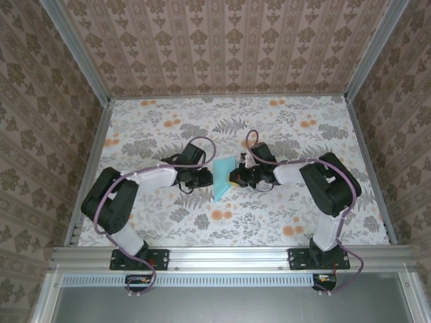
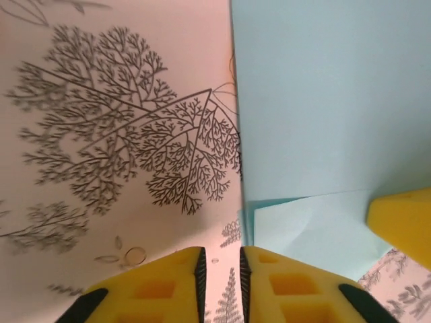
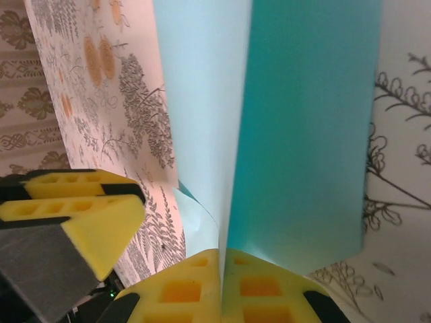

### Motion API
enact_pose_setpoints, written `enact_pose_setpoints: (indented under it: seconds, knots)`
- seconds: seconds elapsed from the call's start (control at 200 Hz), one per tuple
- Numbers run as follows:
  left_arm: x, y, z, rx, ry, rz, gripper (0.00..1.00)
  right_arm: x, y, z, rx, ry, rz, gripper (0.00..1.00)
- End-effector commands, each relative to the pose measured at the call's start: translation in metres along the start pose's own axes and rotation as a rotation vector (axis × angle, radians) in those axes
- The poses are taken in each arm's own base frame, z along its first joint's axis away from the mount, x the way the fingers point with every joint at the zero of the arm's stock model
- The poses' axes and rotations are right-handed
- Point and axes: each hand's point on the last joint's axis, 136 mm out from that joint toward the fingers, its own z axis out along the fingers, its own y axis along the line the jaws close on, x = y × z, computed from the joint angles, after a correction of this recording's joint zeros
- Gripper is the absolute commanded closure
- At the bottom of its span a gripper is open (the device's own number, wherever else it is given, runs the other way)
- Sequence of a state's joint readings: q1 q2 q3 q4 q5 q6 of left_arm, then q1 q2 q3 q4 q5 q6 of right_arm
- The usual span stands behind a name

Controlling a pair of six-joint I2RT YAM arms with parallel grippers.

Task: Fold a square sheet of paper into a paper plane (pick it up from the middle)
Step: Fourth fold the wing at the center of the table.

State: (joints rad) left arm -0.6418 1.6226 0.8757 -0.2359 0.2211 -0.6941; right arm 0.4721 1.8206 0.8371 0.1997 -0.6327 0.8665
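The square sheet of paper (image 1: pixel 221 182) is turquoise-blue and folded, and it lies at the table's middle between my two grippers. My right gripper (image 3: pixel 221 259) is shut on its raised crease. From there a pale flap (image 3: pixel 202 101) rises on the left and a darker flap (image 3: pixel 303 134) on the right. My left gripper (image 2: pixel 222 259) is open by a narrow gap, with bare tablecloth between the fingers. Its right finger (image 2: pixel 289 282) rests at the paper's (image 2: pixel 323 101) left edge. From above, the left gripper (image 1: pixel 202 178) and the right gripper (image 1: pixel 236 178) face each other across the sheet.
A floral tablecloth (image 1: pixel 269 134) covers the table, which has wallpapered walls on three sides. Metal rails (image 1: pixel 229 256) run along the near edge, where both arm bases sit. The right gripper's fingertip (image 2: pixel 401 225) shows in the left wrist view. The left gripper's fingers (image 3: pixel 74 208) show in the right wrist view.
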Motion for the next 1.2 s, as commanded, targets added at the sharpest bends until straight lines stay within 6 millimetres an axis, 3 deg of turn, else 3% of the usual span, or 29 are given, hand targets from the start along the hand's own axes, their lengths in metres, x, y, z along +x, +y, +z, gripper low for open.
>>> enact_pose_setpoints:
  seconds: [0.0,0.285,0.495,0.73,1.015,1.195]
  knots:
    - [-0.025,-0.007,-0.036,0.019,-0.096,0.025,0.63,-0.017,0.017,-0.023,0.044,-0.099,-0.048,1.0]
    - [-0.061,-0.02,-0.087,0.153,-0.268,0.128,0.25,-0.036,0.034,-0.052,0.087,-0.228,0.052,1.0]
    - [-0.068,-0.042,-0.095,0.274,-0.362,0.287,0.0,-0.044,0.031,-0.073,0.185,-0.321,0.201,1.0]
    - [-0.062,-0.059,-0.079,0.366,-0.395,0.424,0.0,-0.033,0.004,-0.071,0.304,-0.317,0.384,1.0]
    - [-0.035,-0.069,-0.021,0.305,-0.258,0.612,0.1,-0.02,-0.018,-0.05,0.339,-0.239,0.494,1.0]
    - [-0.017,-0.081,-0.002,0.334,-0.289,0.803,0.15,-0.014,-0.026,-0.047,0.343,-0.203,0.538,1.0]
